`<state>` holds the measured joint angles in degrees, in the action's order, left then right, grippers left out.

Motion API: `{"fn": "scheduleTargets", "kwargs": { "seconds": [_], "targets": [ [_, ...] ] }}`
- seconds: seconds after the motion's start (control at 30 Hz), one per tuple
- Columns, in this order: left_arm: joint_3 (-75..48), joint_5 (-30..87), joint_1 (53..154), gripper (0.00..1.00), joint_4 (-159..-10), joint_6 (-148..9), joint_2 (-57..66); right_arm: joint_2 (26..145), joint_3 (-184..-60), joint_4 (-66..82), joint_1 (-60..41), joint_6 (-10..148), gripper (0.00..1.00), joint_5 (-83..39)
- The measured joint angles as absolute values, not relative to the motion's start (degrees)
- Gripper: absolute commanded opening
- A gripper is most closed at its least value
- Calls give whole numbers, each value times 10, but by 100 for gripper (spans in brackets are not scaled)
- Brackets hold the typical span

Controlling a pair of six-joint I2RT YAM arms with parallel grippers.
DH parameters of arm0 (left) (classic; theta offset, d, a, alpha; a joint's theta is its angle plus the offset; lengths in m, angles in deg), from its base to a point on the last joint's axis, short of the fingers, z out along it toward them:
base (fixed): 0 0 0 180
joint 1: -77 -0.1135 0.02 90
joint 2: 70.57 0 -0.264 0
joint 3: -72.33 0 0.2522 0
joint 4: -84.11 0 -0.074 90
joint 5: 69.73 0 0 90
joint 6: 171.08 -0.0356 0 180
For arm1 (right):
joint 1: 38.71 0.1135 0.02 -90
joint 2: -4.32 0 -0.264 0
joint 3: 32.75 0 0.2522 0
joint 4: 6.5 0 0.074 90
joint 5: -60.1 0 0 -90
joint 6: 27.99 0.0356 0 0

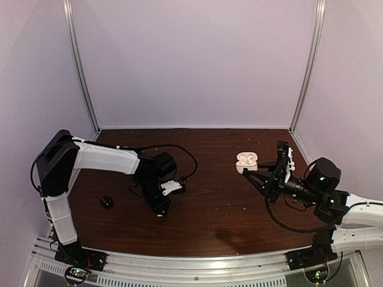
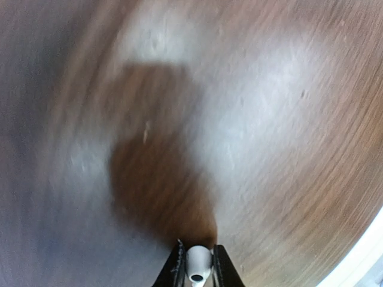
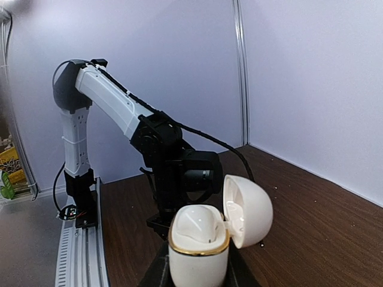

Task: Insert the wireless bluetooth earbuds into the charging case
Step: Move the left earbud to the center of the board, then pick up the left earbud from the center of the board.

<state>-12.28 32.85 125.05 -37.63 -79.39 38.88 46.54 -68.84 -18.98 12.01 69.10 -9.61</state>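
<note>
White earbud (image 2: 198, 266), cut off by the blurred view's bottom edge, is sitting pinched in the left gripper (image 2: 198, 251), well left of the charging case (image 3: 200, 251). The right gripper (image 3: 197, 276) is clamping that open case, bare table (image 1: 215, 206) stretching between.

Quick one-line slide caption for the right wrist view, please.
Open white charging case upright between the jaws of the right gripper, left arm beyond.

Dark wooden table (image 1: 209, 206), pale lilac walls (image 1: 191, 60), metal corner posts (image 1: 82, 72)

Lab booth: plain walls (image 1: 191, 60), railed table (image 1: 227, 209)
</note>
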Motion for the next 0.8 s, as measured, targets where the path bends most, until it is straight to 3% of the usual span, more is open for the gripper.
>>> {"fn": "scheduleTargets", "kwargs": {
  "seconds": [0.33,0.67,0.8],
  "targets": [
    [-115,265,1277,29,-319,-769,375,471,-689,-193,120,693,0,-91],
    [-182,222,1283,39,-259,-764,411,469,-689,-194,120,693,0,-91],
    [-210,217,1294,38,-242,-764,426,465,-689,-193,120,693,0,-91]
  ]
}}
